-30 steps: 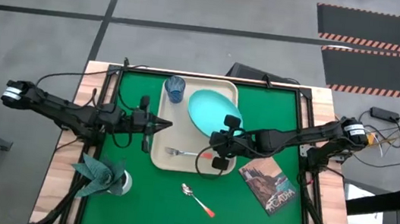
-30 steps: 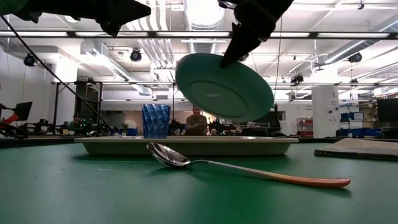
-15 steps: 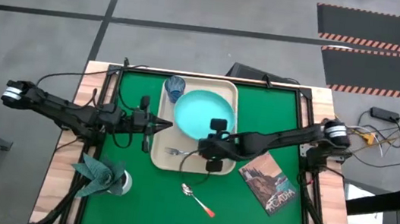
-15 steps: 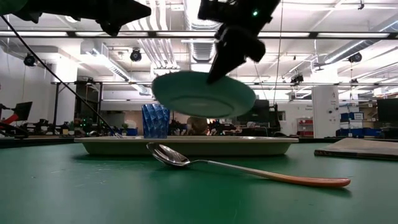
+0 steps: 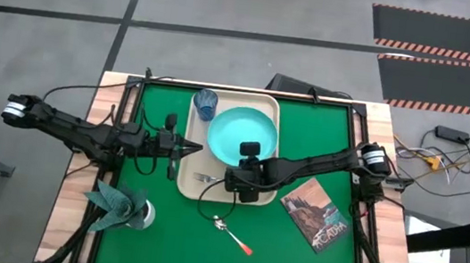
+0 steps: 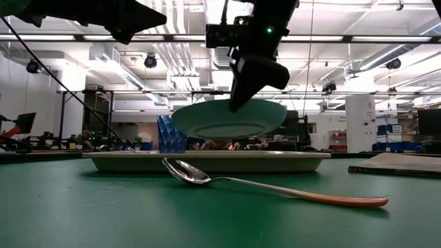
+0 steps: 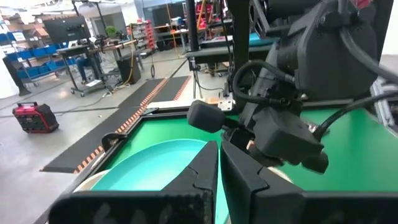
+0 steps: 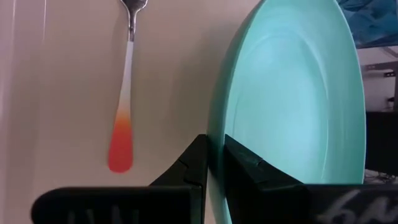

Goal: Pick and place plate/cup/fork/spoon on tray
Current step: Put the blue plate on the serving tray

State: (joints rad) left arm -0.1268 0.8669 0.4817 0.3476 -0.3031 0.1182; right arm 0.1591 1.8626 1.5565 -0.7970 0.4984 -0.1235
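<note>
From above, one tray sits on the green table, with one cup in its far left corner and one fork near its near edge. The plate lies over the tray's middle, and the right gripper is at its near rim. One spoon lies on the table in front of the tray, well apart from it. The left gripper waits at the tray's left edge. A potted plant stands at the near left, and one book lies at the right; its cover writing is too small to read.

The low view alone shows the plate hanging clear above the tray, nearly level. The spoon lies in front; the cup shows partly behind the plate.

The left wrist view shows the left gripper with fingers nearly together, holding nothing, the plate and the right arm beyond.

The right wrist view shows the right gripper clamped on the plate's rim, with the fork on the tray underneath.
</note>
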